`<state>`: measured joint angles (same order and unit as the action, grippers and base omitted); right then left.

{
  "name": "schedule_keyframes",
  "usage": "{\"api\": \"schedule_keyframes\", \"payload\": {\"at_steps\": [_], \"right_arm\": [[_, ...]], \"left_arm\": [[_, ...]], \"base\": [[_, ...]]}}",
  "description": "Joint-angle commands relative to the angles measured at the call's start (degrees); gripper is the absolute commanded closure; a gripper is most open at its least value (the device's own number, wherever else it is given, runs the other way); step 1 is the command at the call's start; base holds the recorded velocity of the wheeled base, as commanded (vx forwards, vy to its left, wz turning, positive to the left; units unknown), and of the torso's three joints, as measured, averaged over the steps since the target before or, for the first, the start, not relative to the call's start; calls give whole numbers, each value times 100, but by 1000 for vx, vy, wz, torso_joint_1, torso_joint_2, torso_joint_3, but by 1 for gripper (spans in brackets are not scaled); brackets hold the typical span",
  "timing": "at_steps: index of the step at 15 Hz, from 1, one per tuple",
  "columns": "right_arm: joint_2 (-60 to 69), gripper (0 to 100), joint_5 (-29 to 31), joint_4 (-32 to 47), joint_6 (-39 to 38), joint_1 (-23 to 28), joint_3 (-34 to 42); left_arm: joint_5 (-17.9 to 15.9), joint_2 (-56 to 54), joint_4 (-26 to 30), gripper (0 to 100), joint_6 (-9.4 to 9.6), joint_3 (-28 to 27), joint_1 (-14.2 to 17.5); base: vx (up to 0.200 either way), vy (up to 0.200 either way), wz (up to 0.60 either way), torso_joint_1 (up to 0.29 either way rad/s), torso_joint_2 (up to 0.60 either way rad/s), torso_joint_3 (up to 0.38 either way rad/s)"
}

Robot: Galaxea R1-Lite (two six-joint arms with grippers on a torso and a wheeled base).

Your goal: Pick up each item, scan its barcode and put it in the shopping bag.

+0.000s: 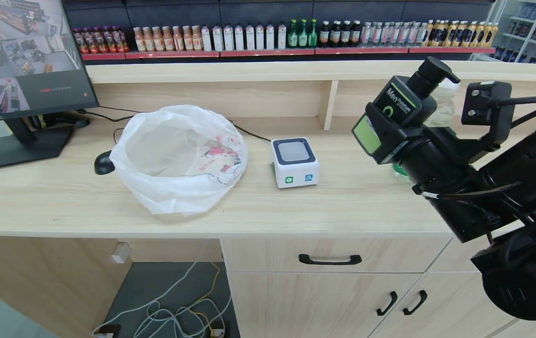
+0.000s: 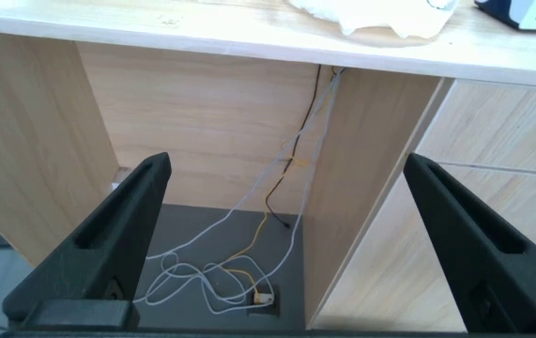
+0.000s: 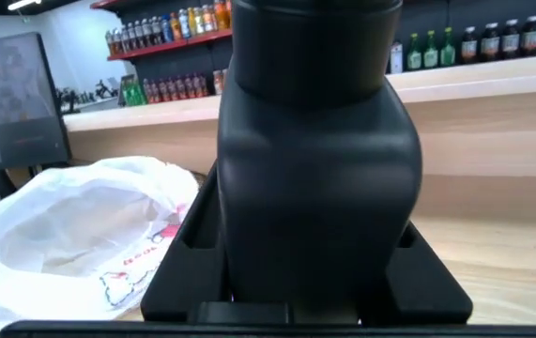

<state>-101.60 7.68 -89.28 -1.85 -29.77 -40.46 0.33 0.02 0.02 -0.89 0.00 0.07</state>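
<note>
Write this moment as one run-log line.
right gripper: shut on pump bottle | left gripper: open, in front of counter | shopping bag: open, left of scanner

Monitor [image 1: 23, 51] and black mouse [image 1: 103, 163] on counter [image 1: 343, 206], bottle row [image 1: 268, 35] behind

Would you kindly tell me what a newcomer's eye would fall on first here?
The black pump bottle, clamped in the right gripper, is held up above the right side of the counter. Left of it, a white shopping bag sits open beside a small white scanner.
</note>
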Motion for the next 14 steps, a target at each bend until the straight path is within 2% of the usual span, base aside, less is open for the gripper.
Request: {"api": "schedule_keyframes", "payload": {"at_steps": [1,6,9,11,14], "right_arm": [[-71,100,-3,-36,1,15,-23],[-36,100,-3,-54,-43,94,47],[184,100,14,-19,-272,94,109],[307,100,14,95,-957,94,135],[263,100,-3,640,-1660,358,-252]], "left_arm": [[2,-2,-2,0,1,0,1],[2,-2,-2,0,1,0,1],[2,-2,-2,0,10,0,1],[2,-2,-2,0,10,0,1],[2,-2,-2,0,10,0,1]], "base": [[0,200,0,17,2,-7],[0,200,0,0,-1,2],[0,0,0,0,0,0],[0,0,0,0,0,0],[0,0,0,0,0,0]]}}
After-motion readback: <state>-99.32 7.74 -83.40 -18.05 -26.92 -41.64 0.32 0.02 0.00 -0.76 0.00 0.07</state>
